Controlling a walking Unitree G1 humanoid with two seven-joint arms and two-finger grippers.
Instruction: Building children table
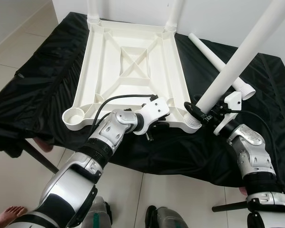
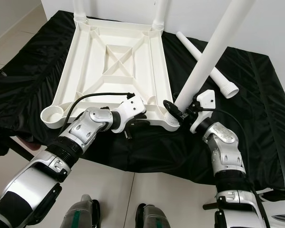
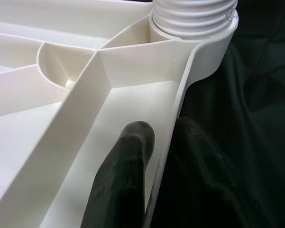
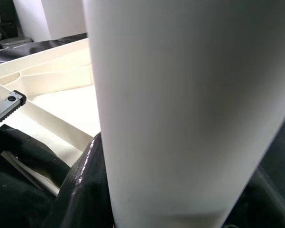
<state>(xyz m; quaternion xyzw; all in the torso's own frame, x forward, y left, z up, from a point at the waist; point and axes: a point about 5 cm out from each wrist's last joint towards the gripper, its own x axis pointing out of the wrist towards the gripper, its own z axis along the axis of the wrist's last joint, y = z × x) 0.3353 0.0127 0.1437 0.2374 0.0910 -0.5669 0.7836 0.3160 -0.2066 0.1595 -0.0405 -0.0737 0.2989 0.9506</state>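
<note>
A white plastic table top (image 1: 128, 71) lies upside down on a black cloth (image 1: 38, 90). Two white legs (image 1: 93, 9) (image 1: 176, 12) stand in its far corners. My right gripper (image 1: 199, 110) is shut on the base of a third leg (image 1: 237, 61), which leans over the near right corner socket (image 1: 192, 121). My left gripper (image 1: 155, 127) is shut on the top's near rim (image 3: 178, 109), one finger (image 3: 128, 166) inside the rim wall and the other outside. A fourth leg (image 1: 206, 50) lies loose on the cloth at the back right. The near left socket (image 1: 75, 115) holds nothing.
The cloth-covered support ends just before my body, with tiled floor (image 1: 180, 194) below. Black stand bars (image 1: 40, 159) (image 1: 227, 206) stick out under it. A person's bare foot (image 1: 7, 213) is at the bottom left. A white wall rises behind.
</note>
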